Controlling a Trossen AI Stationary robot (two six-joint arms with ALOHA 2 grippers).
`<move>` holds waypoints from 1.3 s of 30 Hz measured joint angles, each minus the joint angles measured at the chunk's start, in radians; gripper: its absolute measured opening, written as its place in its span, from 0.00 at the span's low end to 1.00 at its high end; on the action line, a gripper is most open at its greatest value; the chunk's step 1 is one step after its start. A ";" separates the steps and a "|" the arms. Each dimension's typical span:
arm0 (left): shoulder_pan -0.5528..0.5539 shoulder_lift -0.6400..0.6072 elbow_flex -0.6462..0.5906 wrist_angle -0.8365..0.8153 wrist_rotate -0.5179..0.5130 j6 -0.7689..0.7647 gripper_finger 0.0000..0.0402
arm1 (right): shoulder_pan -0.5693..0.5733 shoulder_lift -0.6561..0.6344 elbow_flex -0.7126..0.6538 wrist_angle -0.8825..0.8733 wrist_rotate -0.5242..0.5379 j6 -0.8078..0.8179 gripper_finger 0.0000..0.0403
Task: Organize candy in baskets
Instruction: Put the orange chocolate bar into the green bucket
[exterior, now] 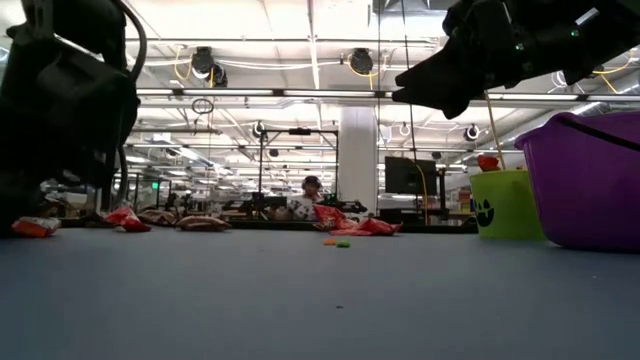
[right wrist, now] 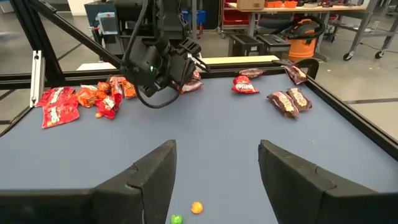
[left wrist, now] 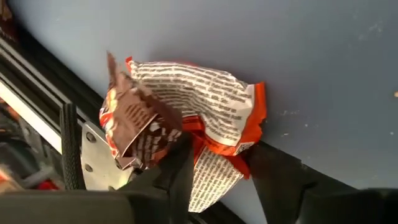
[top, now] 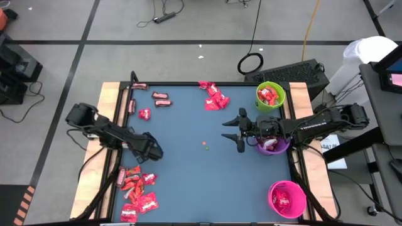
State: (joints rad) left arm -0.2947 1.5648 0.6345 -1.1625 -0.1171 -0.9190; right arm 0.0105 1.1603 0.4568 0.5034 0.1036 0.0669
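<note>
While candy fills green basket (top: pixel 271 95), pink basket (top: pixel 287 199)

**What I count on my table**

I see three baskets: one lime green (top: pixel 271 95), one purple (top: pixel 272 145), one bright pink (top: pixel 287 199). My arms are two, each ending in one gripper: the left gripper (top: pixel 152 149) and the right gripper (top: pixel 235 130).

Loose candy on the mat falls into three groups: a heap (top: pixel 136 192) too tangled to number, a cluster (top: pixel 214 96) of roughly four, and about five scattered singles (top: pixel 162 100). Two tiny round dots (top: pixel 206 146) lie mid-table.
</note>
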 joint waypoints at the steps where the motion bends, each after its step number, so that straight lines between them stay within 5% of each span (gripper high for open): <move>1: 0.000 0.010 0.001 0.001 0.002 0.016 0.37 | 0.000 0.000 0.000 0.000 0.000 0.000 0.53; 12: 0.000 0.032 0.009 0.008 0.011 0.119 0.02 | 0.000 -0.001 0.000 -0.005 0.000 0.000 0.53; 21: -0.055 -0.009 0.123 -0.061 0.048 0.251 0.02 | 0.004 -0.001 0.000 -0.006 -0.001 0.000 0.53; 27: -0.094 -0.078 0.247 -0.043 -0.024 0.308 0.02 | 0.005 -0.001 0.000 -0.006 -0.003 0.067 0.53; 33: -0.108 -0.140 0.303 0.170 -0.172 0.440 0.02 | 0.006 -0.001 -0.001 -0.010 -0.006 0.069 0.56; 39: -0.104 -0.142 0.302 0.531 -0.180 0.702 0.02 | 0.042 0.064 -0.002 0.052 -0.057 0.030 0.69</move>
State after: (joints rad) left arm -0.3992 1.4230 0.9363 -0.6315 -0.2968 -0.2170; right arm 0.0522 1.2242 0.4552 0.5549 0.0463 0.0970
